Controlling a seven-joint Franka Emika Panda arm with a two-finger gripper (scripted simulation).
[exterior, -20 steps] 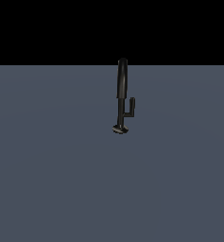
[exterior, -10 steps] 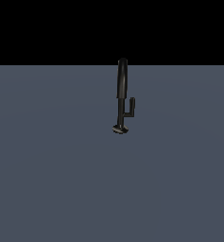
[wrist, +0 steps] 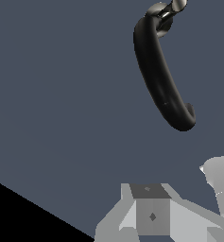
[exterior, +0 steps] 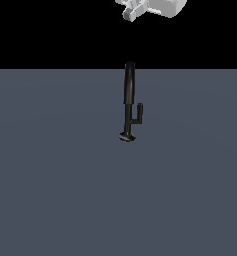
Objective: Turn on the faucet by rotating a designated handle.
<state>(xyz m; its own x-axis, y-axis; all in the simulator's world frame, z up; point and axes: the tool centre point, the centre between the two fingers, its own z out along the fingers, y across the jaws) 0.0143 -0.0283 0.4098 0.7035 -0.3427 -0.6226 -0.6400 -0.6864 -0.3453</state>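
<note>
A flat, plain slate-grey bench point(exterior: 65, 190) is seen filling the lower part of the exterior view. Only the glossy black faucet point(exterior: 128, 100) is carried on it, set upright on its round base, toward twelve o'clock of the bench's middle.

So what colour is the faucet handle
Glossy black, like the rest of the faucet. The handle shows best in the wrist view.

Faucet point(exterior: 128, 95): glossy black throughout, handle point(exterior: 138, 113) included. Floor point(exterior: 50, 190): plain slate blue-grey. Background point(exterior: 40, 30): black. Arm point(exterior: 155, 7): white and light grey; gripper point(wrist: 153, 215) grey.
</note>
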